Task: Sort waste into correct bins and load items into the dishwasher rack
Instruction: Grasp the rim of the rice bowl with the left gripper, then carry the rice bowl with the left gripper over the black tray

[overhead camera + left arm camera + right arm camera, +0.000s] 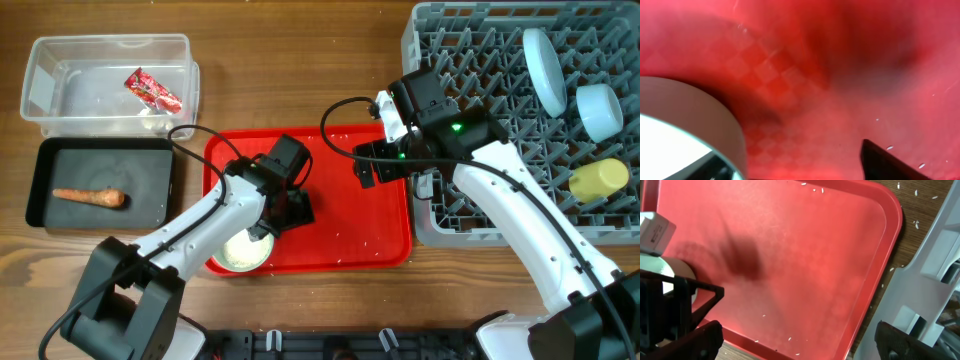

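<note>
A pale blue bowl (243, 252) stands on the red tray (345, 235) at its front left; its inside looks white. My left gripper (266, 230) is open and straddles the bowl's wall (732, 135), with one finger inside the bowl and one outside, as the left wrist view (800, 165) shows. My right gripper (385, 165) is open and empty above the tray's right side, as the right wrist view (797, 340) shows. The grey rack (470, 215) holds the plate (545, 70), a second bowl (600, 110) and the yellow cup (598, 178). The spoon is out of view.
The clear tub (60, 85) at the back left holds the red wrapper (152, 90). The black tray (150, 185) in front of it holds the carrot (90, 197). Rice grains lie on the red tray (790, 339) and on the table (916, 224).
</note>
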Available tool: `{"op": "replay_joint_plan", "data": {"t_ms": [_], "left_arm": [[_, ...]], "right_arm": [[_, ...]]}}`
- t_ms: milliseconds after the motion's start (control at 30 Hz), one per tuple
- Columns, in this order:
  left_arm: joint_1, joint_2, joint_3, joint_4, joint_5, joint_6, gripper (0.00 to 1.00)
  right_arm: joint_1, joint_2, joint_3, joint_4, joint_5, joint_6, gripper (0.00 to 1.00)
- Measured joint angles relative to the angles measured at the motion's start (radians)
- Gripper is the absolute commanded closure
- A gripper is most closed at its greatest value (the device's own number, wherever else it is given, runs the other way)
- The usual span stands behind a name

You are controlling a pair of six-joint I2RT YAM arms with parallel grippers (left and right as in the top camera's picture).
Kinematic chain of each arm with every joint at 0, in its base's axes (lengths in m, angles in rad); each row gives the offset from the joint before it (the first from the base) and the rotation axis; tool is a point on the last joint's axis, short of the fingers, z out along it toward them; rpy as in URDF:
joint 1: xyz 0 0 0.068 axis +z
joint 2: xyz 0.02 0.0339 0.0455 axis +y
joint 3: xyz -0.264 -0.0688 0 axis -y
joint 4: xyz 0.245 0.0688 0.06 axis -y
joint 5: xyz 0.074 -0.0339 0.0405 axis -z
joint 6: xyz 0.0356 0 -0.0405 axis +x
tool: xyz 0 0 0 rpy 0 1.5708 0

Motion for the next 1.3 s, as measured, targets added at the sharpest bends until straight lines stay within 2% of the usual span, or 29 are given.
{"op": "replay_joint_plan", "data": {"t_ms": [267, 300, 333, 467, 533, 733, 1000, 1300], "left_arm": [[0.000, 0.000, -0.008, 0.010, -0.026, -0.005, 0.51], [0.000, 0.001, -0.013, 0.010, -0.029, -0.005, 0.56], [0.000, 0.003, -0.018, 0.009, -0.034, -0.005, 0.66], [0.000, 0.008, -0.025, 0.034, -0.050, -0.005, 0.76], [0.000, 0.010, -0.025, 0.039, -0.053, -0.004, 0.86], [0.000, 0.011, -0.025, 0.039, -0.057, -0.005, 0.96], [-0.001, 0.009, -0.021, 0.026, -0.089, -0.005, 0.96], [0.040, 0.010, 0.066, -0.132, -0.132, 0.065, 0.96]], "right_arm": [[0.000, 0.000, 0.000, -0.009, 0.000, 0.000, 0.00], [0.000, 0.000, 0.000, -0.014, 0.000, 0.000, 0.00], [0.000, 0.000, 0.000, -0.018, 0.000, 0.000, 0.00], [0.000, 0.000, 0.000, -0.023, 0.000, 0.000, 0.00], [0.000, 0.000, 0.000, -0.028, 0.000, 0.000, 0.00], [0.000, 0.000, 0.000, -0.034, 0.000, 0.000, 0.00], [0.000, 0.000, 0.000, -0.057, 0.003, 0.000, 0.00], [0.000, 0.000, 0.000, -0.071, 0.042, 0.000, 0.00]]}}
